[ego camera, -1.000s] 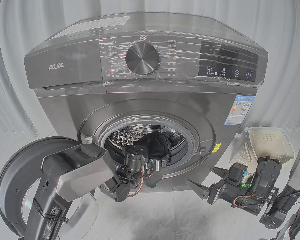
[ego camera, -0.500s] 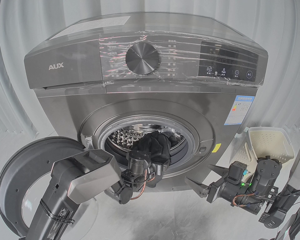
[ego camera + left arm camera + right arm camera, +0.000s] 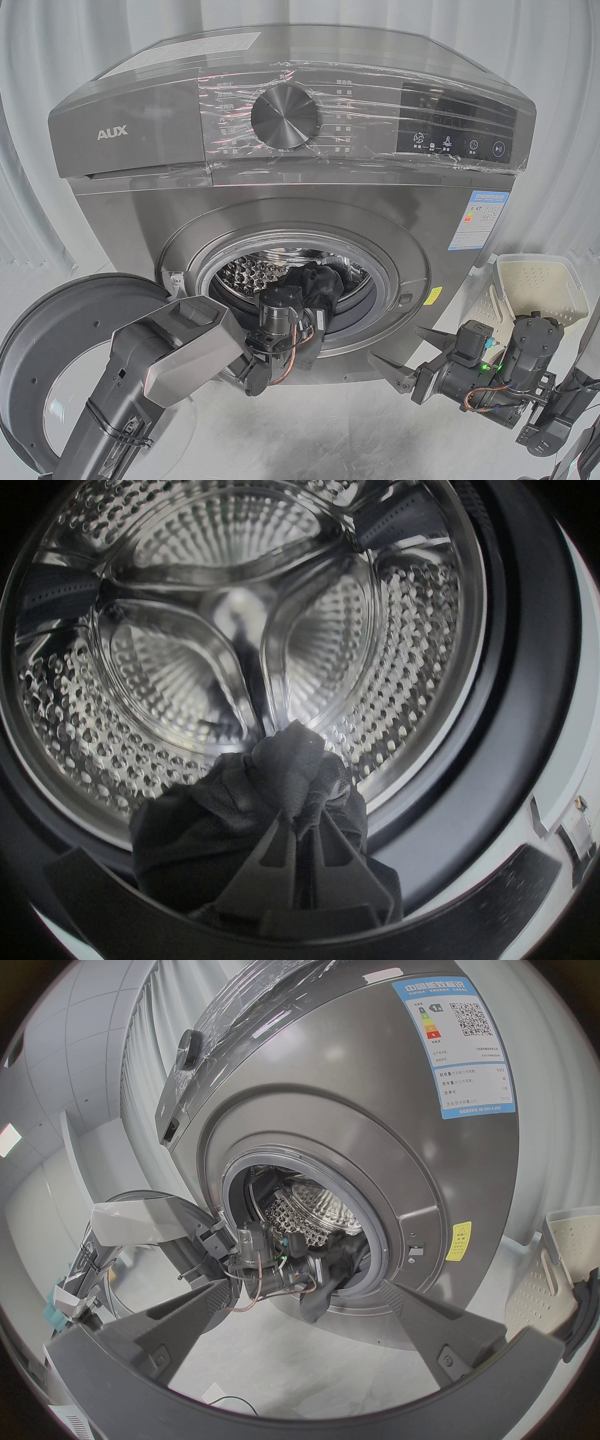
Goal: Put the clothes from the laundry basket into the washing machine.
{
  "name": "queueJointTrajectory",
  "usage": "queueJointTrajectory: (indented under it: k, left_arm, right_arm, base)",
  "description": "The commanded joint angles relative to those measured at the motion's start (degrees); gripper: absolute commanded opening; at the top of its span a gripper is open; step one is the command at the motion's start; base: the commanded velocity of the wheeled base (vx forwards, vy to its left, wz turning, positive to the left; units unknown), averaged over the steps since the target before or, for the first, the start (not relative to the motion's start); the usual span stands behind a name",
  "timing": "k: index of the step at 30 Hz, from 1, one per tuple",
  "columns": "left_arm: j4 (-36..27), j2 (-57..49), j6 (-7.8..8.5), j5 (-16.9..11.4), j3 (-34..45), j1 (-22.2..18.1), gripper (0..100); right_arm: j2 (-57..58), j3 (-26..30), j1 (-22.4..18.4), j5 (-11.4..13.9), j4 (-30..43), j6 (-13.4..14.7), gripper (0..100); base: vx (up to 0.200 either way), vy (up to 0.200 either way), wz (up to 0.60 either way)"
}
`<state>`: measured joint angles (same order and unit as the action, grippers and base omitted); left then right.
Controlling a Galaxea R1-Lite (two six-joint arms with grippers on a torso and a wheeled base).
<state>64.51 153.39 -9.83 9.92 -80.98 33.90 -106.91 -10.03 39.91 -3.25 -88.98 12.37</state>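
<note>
Step in hand: loading one piece of clothing through the port of the washing machine [image 3: 156,206].

1. Lower left of the head view: the door [image 3: 56,350] lies swung fully open, so the left arm's path across it is free; carry the elbow above the door glass.
2. Lower centre: the left end effector [image 3: 302,820] is at the mouth of the port, its fingers pinched narrow on a bunched dark garment [image 3: 315,284]; most of the cloth is already past the rim, but one fold hangs outside over the lower lip, as the right wrist view shows.
3. Centre: the drum [image 3: 237,624] beyond the garment looks bare; judgement: push deeper and slightly upward before letting go, so that the bundle clears the dark rubber seal [image 3: 525,717] and pulls the hanging fold in after it; a release at the lip risks the cloth sliding back out or lodging in the seal.
4. Open the fingers only once the bundle rests on the drum wall; draw back straight along the entry line, so as not to snag the fabric.
5. Lower right: the right end effector [image 3: 395,345] is held spread wide and empty, well apart from the port.
6. Far right: the laundry basket [image 3: 544,281] leans beside the machine; whether more clothes lie in it cannot be told.
</note>
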Motion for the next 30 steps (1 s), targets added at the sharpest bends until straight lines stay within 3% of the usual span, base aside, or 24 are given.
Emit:
queueJointTrajectory:
  k: [1, 7, 19, 20, 24, 27, 30]
  left_arm:
    - [0.53, 0.94, -0.11, 2.47, -6.56, -1.56, 0]
    - [0.44, 3.58, -0.02, 5.46, -14.82, -3.14, 0]
    - [0.53, 4.98, -0.02, 5.55, -17.1, -3.76, 0]
    - [0.53, 4.81, -0.02, 5.55, -16.93, -3.67, 100]
    - [0.53, 3.49, -0.11, 5.55, -13.24, -3.14, 100]
    - [0.09, -1.17, -0.02, 4.58, -3.66, -1.82, 100]
    - [0.0, -2.4, 0.07, 3.61, 0.83, -1.21, 100]
  right_arm:
    - [0.04, -0.25, 0.25, 0.0, -0.23, 0.02, 100]
    - [0.12, -0.51, 0.25, 0.0, -0.23, 0.02, 100]
    - [0.12, -0.51, 0.25, 0.0, -0.23, 0.02, 100]
    - [0.12, -0.51, 0.25, 0.0, -0.23, 0.02, 100]
    - [0.12, -0.51, 0.25, 0.0, -0.23, 0.02, 100]
    - [0.21, -0.51, 0.25, 0.0, -0.23, 0.02, 100]
    - [0.21, -0.51, 0.25, 0.0, -0.23, 0.02, 100]
  base:
    - [0.0, 0.0, 0.0]
    - [0.0, 0.0, 0.0]
    - [0.0, 0.0, 0.0]
    - [0.0, 0.0, 0.0]
    - [0.0, 0.0, 0.0]
    - [0.0, 0.0, 0.0]
    - [0.0, 0.0, 0.0]
